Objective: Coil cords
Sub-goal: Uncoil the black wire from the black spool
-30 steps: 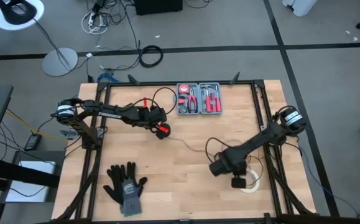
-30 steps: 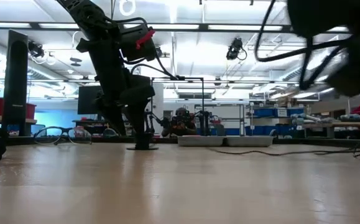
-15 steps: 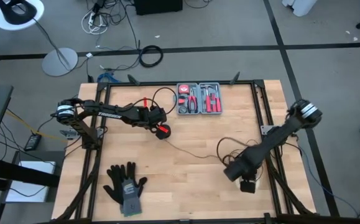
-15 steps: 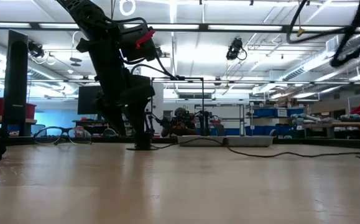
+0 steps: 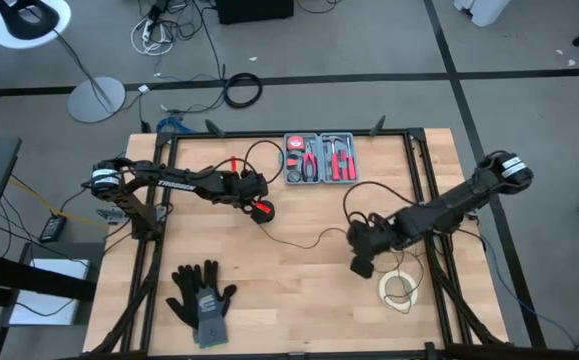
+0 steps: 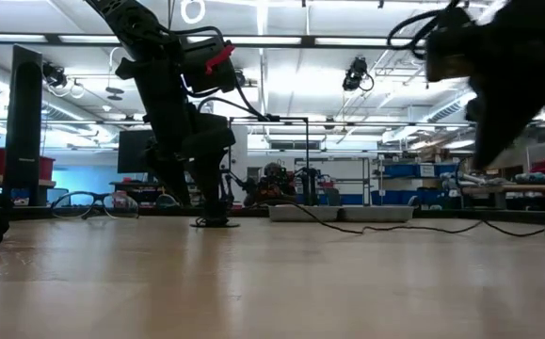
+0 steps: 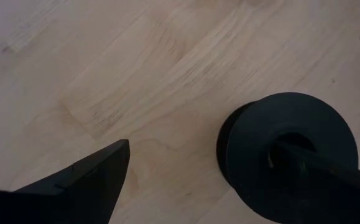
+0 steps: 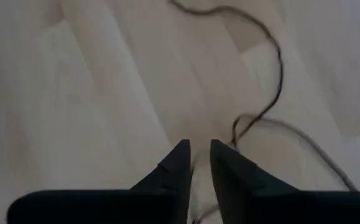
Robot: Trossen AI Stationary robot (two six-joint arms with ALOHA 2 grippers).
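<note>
The cord (image 5: 314,238) is a very thin black wire that runs across the wooden table from a round black puck (image 7: 254,155) at the left to loose loops (image 5: 367,205) at the right. My left gripper (image 5: 258,208) stands open over the puck and points steeply down. My right gripper (image 5: 359,266) hovers by the loops and also points down. Its fingers (image 8: 199,146) stand a narrow gap apart, and bare wood shows between them. The wire (image 8: 273,74) curves past one of these fingers (image 8: 229,162). My left gripper has one fingertip (image 7: 291,155) over the puck's hollow middle (image 7: 273,140), coming from above. The other finger (image 7: 99,174) stands clear over bare wood. The puck lies flat on the table. My right gripper: whether its finger touches the wire running beside it, I cannot tell.
A tray of red-handled tools (image 5: 319,160) sits at the far middle. Black gloves (image 5: 204,295) lie near the front left. A white tape roll (image 5: 399,290) lies close to my right gripper, on its near right side. Dark frame rails (image 5: 419,190) run along the table's sides.
My right gripper first swung toward the near right over the tape roll. It then came back up and toward the table's left, turning as it went. The tape roll now lies uncovered. The wire's right-hand loops have shifted and spread toward the near side. The puck end has stayed put.
</note>
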